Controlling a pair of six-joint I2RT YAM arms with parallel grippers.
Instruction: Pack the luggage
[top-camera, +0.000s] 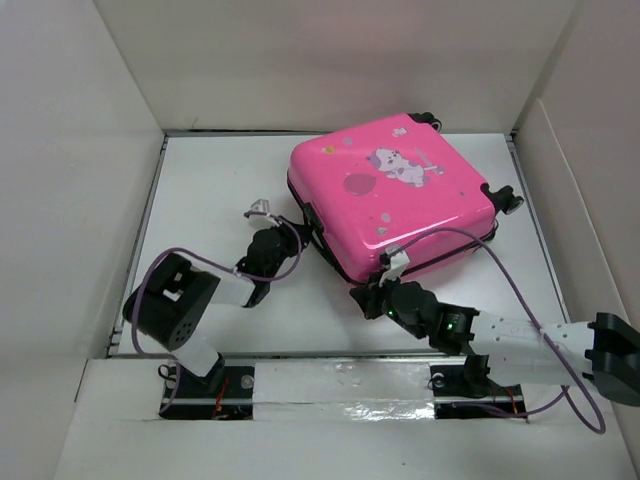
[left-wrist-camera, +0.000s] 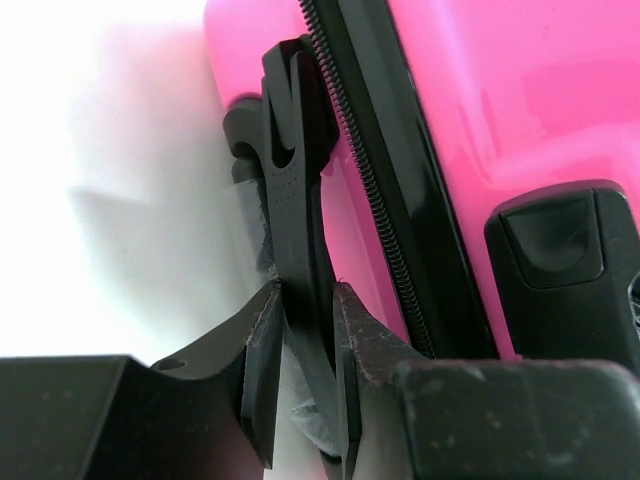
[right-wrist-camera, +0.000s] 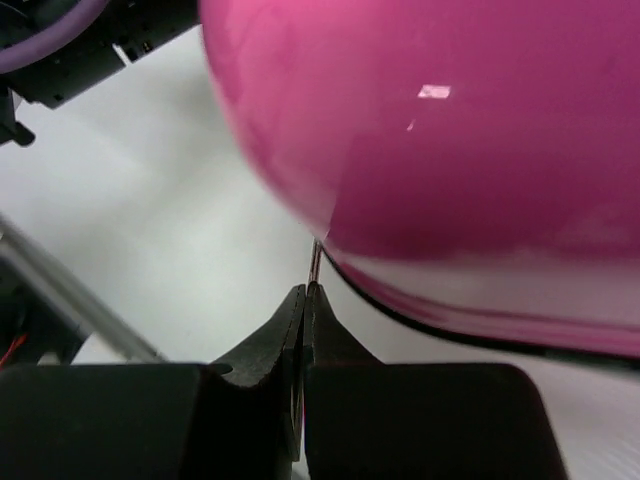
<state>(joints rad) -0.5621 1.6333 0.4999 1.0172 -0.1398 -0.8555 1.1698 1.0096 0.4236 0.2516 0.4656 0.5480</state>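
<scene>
The left pincer (left-wrist-camera: 305, 335) is nearly closed, its two pads (left-wrist-camera: 262, 350) clamped on a black carry handle beside the zipper teeth (left-wrist-camera: 372, 210). The right pincer (right-wrist-camera: 305, 300) is shut tight, with a thin metal tab (right-wrist-camera: 315, 262) rising from between its tips and apparently nipped there (too slim to say what it belongs to, though a zipper pull seems likely). Both work on the near edges of the pink suitcase (top-camera: 400, 190), which lies flat and closed, printed shell up, on the white table (top-camera: 215, 180) toward its far right corner, one corner pointing at the near edge between the arms. The left pincer (top-camera: 288, 240) is at the case's left side and the right pincer (top-camera: 370, 298) at its near corner. The shell looks stiff, glossy and probably slippery, and far too broad for either jaw to span. It is likely light enough to slide when tugged, so one side may need steadying. The handle, pulls, trim and wheels (top-camera: 505, 197) look like the only sensible holds.
</scene>
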